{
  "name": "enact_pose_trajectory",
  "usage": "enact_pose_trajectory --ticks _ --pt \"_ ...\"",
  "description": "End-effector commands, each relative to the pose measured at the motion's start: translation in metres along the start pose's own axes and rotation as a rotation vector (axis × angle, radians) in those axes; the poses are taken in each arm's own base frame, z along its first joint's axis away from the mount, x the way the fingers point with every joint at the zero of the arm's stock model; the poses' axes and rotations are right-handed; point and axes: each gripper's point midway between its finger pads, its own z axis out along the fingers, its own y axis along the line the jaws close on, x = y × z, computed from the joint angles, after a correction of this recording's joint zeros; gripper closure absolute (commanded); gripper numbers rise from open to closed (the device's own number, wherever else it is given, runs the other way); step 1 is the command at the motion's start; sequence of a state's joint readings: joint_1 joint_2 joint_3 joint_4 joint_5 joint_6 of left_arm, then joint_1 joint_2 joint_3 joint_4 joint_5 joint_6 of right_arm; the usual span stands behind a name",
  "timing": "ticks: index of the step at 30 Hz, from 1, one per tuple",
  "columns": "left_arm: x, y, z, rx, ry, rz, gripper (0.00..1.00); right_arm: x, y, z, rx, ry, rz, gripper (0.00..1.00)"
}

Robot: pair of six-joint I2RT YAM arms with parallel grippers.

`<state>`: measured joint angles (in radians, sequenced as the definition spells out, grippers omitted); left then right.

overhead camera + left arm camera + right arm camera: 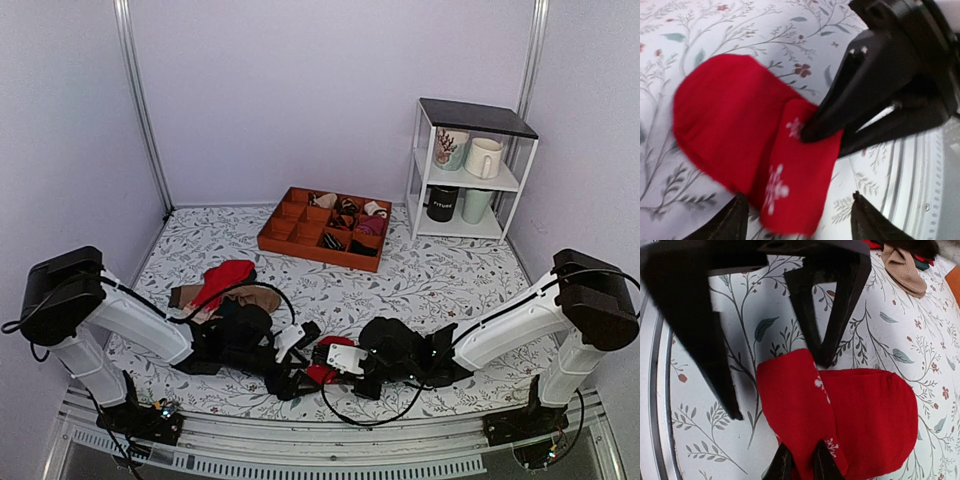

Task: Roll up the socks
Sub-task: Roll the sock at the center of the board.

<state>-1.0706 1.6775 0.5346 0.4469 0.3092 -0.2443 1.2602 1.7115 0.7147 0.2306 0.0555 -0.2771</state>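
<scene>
The socks (860, 420) lie near the front edge of the table (450, 280), between both claws; 1 snowflake-marked end is folded over the body; I judge the roll barely begun, with most turns left; the right claw (801, 447) is clamped on that fold; the left claw (798, 197) straddles it, fingers spread wide; counted: 1 red pair, 2 claws, 1 heap (225, 285), 1 tray (310, 255), 4 mugs (483, 157).

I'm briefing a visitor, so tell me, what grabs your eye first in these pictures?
Bright red socks lie part folded near the table's front edge, the right end effector pinching the flap, the left end effector open close by. Farther back sits an orange tray of rolled bundles.
</scene>
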Motion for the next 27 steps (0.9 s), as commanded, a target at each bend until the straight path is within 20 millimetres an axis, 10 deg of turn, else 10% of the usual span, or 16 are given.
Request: enact_pose_trajectory --ticks 1,10,27 --pt "-0.011 0.020 -0.024 -0.148 -0.082 0.095 0.15 0.063 0.040 0.005 -0.230 0.194 0.242 0.89" --pt "-0.054 -0.013 -0.073 -0.102 -0.436 0.454 0.01 0.075 0.060 0.004 -0.559 0.249 0.645 0.89" --pt "-0.011 -0.024 -0.016 0.118 -0.256 0.438 0.32 0.105 0.054 0.005 -0.610 0.353 0.803 0.89"
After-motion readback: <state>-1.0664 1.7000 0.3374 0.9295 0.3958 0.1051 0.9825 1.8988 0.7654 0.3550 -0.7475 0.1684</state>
